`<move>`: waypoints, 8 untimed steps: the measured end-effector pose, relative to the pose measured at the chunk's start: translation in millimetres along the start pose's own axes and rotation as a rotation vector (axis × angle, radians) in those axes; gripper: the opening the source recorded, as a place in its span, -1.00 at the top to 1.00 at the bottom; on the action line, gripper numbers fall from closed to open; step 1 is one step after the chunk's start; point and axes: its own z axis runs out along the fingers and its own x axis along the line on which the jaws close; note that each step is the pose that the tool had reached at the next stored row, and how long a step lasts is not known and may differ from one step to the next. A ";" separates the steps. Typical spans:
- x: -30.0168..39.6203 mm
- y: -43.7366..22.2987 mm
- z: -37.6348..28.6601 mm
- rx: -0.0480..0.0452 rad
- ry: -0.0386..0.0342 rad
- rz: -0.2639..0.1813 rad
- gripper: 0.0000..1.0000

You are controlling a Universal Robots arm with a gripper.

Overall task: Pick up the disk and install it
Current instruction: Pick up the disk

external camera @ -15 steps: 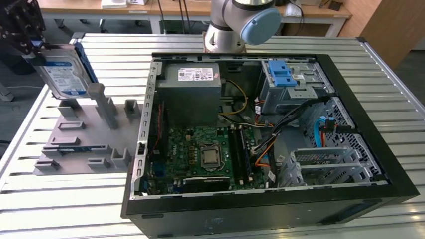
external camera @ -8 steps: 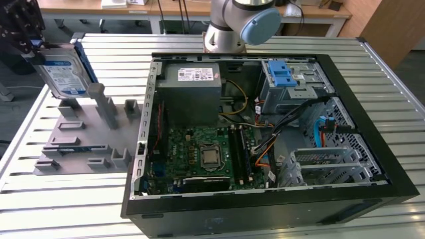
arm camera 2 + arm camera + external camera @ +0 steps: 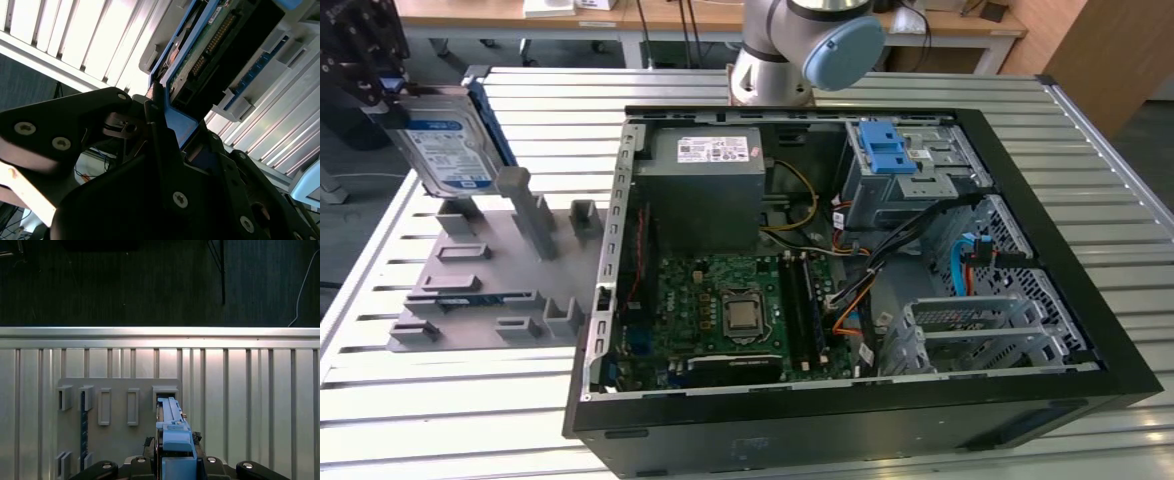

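Pincer (image 3: pixel 384 90) is shut tight on the disk (image 3: pixel 450 145), w/ its fingers (image 3: pixel 159 135) pinching the blue edge. Disk hangs right under the pincer, standing up. Grey rack (image 3: pixel 467 300) is just below. Open PC case (image 3: pixel 854 250) sits well off to the side on the metal table (image 3: pixel 454 400).

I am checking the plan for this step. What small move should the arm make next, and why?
Probably lift straight up a little: the gripper grips the disk upright, its lower edge close to the posts of the grey holder, so sideways travel may catch.
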 end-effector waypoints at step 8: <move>0.0 0.0 -1.9 0.0000 0.0000 0.000 0.27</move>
